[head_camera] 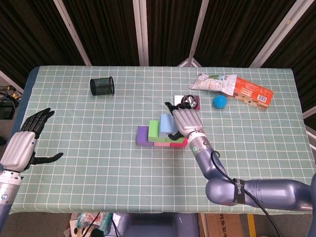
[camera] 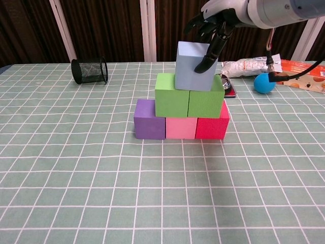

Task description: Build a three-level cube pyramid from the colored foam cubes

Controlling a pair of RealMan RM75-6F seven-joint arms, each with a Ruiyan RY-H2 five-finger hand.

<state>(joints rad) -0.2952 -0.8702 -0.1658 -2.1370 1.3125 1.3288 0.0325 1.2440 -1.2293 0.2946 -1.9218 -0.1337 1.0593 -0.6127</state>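
A three-level pyramid of coloured foam cubes stands near the middle of the green checked tablecloth (camera: 76,173). The bottom row, left to right in the chest view, consists of a purple foam cube (camera: 150,119), a pink foam cube (camera: 181,127) and a red foam cube (camera: 212,127), set side by side and touching. Two green foam cubes, a left green foam cube (camera: 171,95) and a right green foam cube (camera: 205,103), rest on that row. A pale blue foam cube (camera: 193,66) sits on top, straddling the seam between the two green cubes and turned slightly askew. The right hand (camera: 216,23) reaches to the top of the pyramid from the front right; its thumb lies on the front face of the pale blue cube and its other fingers are behind it, though whether they grip it cannot be told. The left hand (head_camera: 27,140) hangs at the left edge of the table in the head view, well apart from the cubes, fingers spread and holding nothing. Behind the pyramid lie a black wire-mesh cup (camera: 90,70) tipped on its side, a blue ball (camera: 264,83), a crumpled white snack bag (camera: 249,67), an orange carton (head_camera: 253,92) and a small dark object with a shiny top (head_camera: 189,102).
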